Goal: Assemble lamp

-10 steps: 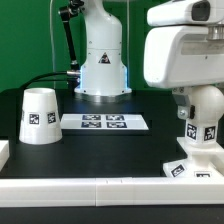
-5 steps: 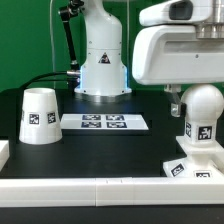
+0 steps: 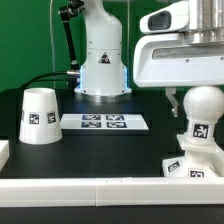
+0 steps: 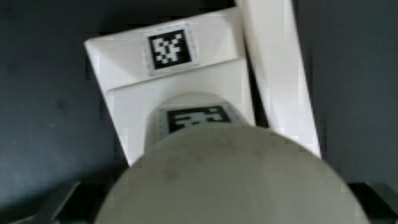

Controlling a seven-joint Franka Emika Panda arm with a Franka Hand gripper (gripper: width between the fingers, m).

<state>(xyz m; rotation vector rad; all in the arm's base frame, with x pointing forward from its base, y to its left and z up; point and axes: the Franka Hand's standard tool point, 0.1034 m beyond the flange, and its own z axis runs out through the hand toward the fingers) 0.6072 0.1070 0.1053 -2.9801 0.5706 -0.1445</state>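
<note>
The bulb is seated on the base; the claw is partly open around the bulb. Nudged sideways, it could be toppled.

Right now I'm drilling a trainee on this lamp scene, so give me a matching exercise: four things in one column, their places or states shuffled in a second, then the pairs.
Things:
1. shade
2. bulb
3. base
4. marker board

Places or states:
A. flat on the table, in front of the arm's pedestal
B. stands upright on the base
C. lies under the bulb, at the exterior view's right
D. stands alone at the exterior view's left

Pairs: 1-D, 2-B, 3-C, 4-A
</note>
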